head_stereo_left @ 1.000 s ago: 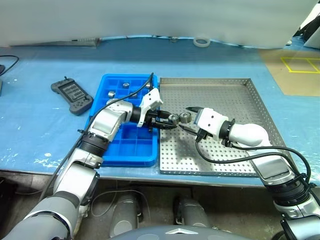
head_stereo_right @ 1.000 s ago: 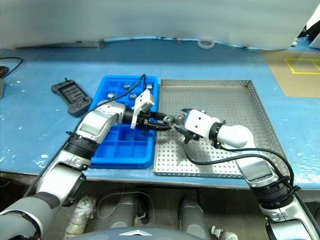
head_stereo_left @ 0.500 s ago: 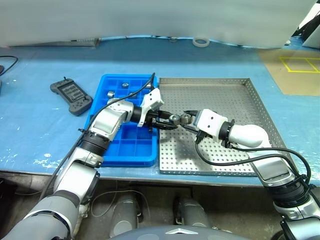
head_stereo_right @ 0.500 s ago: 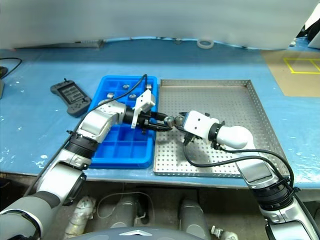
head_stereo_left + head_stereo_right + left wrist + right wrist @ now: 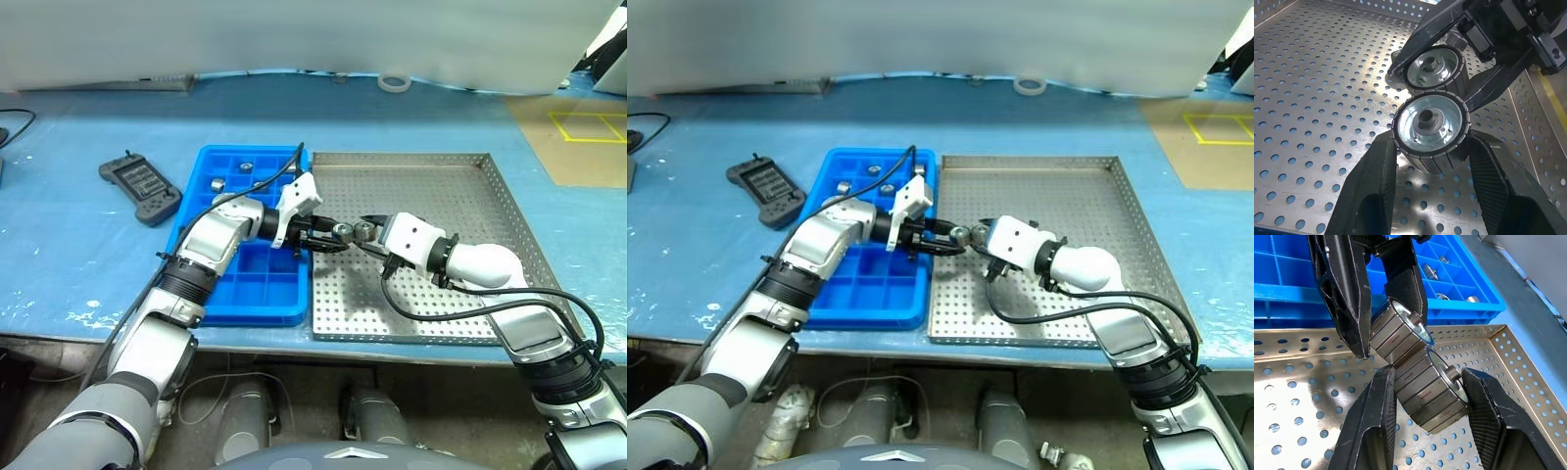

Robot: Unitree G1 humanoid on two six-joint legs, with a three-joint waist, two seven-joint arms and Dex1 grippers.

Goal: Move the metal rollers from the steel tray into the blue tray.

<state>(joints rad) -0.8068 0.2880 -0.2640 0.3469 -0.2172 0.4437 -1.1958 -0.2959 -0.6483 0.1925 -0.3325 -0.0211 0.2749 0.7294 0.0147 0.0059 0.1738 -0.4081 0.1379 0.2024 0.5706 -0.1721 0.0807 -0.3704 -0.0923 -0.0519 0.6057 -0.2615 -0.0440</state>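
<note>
Two metal rollers hang side by side just above the steel tray [image 5: 460, 196], near its left rim. My left gripper [image 5: 337, 236] reaches in from over the blue tray [image 5: 245, 284] and is shut on the left roller [image 5: 1430, 125]. My right gripper [image 5: 365, 231] faces it and is shut on the right roller [image 5: 1430, 389]. The two rollers touch each other. More rollers lie in the blue tray's far compartments [image 5: 217, 183], [image 5: 246, 165]. The steel tray's perforated floor under the grippers is bare.
A black remote [image 5: 141, 186] lies on the blue table left of the blue tray. A white tape roll [image 5: 395, 81] sits at the table's far edge. A brown patch of the table top with yellow marking [image 5: 588, 127] shows at the right.
The right gripper's fingers stood wide around the right roller and have closed on it. Both arms stayed in place.
</note>
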